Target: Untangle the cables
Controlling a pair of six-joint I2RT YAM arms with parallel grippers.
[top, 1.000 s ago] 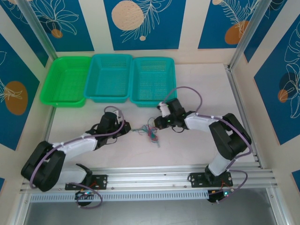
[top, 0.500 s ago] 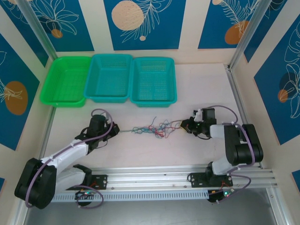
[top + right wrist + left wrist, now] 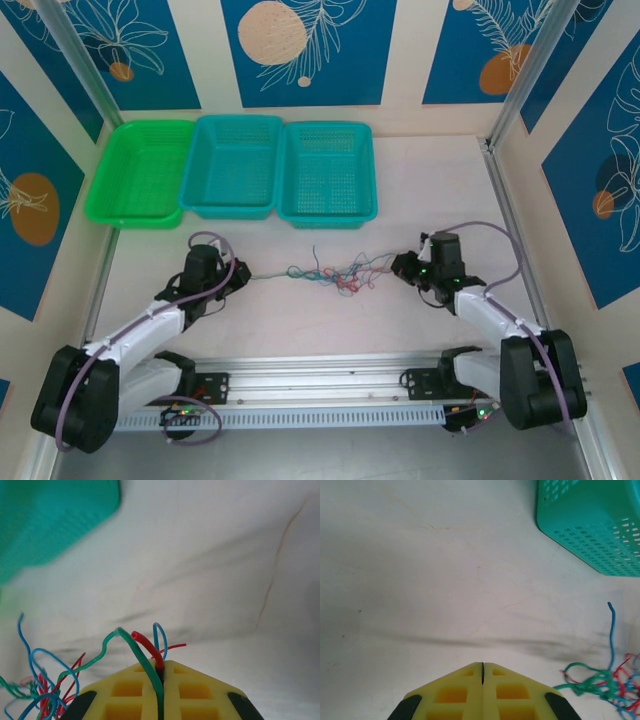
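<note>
The tangled bunch of thin red, blue and green cables [image 3: 335, 272] is held stretched above the white table [image 3: 300, 325] between the left gripper [image 3: 244, 277], jaws closed on a taut strand, and the right gripper [image 3: 161, 668], jaws clamped on red and green ends.

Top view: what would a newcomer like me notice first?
A tangle of colourful cables lies strung across the middle between the left gripper and right gripper, each pinching an end. Behind it, three baskets line the far edge.
</note>
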